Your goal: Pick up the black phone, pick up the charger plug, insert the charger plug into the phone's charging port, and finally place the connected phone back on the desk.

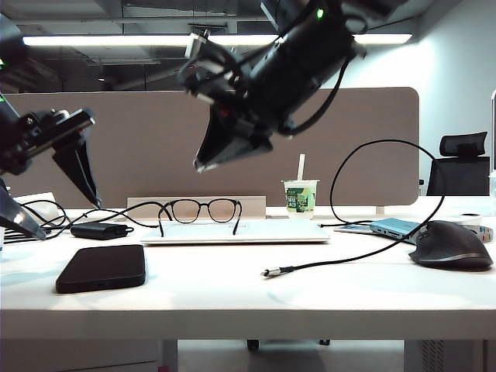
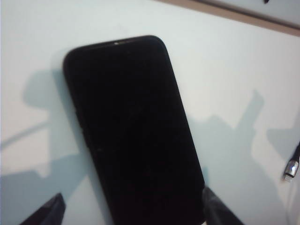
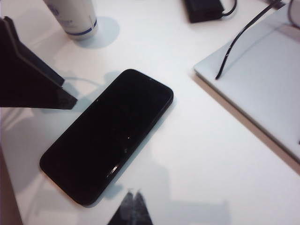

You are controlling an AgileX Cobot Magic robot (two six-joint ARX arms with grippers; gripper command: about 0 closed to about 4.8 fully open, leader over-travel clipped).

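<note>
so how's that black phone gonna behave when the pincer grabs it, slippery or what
The black phone looks like a rigid thin slab, so it likely won't flex. It lies flat on the desk, so getting fingers under its edge may be hard. Its smooth rounded sides could slip in the open left pincer.

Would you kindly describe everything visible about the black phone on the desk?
The black phone is a thin, matte black slab with rounded corners and a dark, unlit face. It lies flat on the white desk, towards its front left. Nothing grips it: the left gripper hangs over one end, jaws open to either side, while the right gripper, jaws shut, is raised over the desk.
</note>
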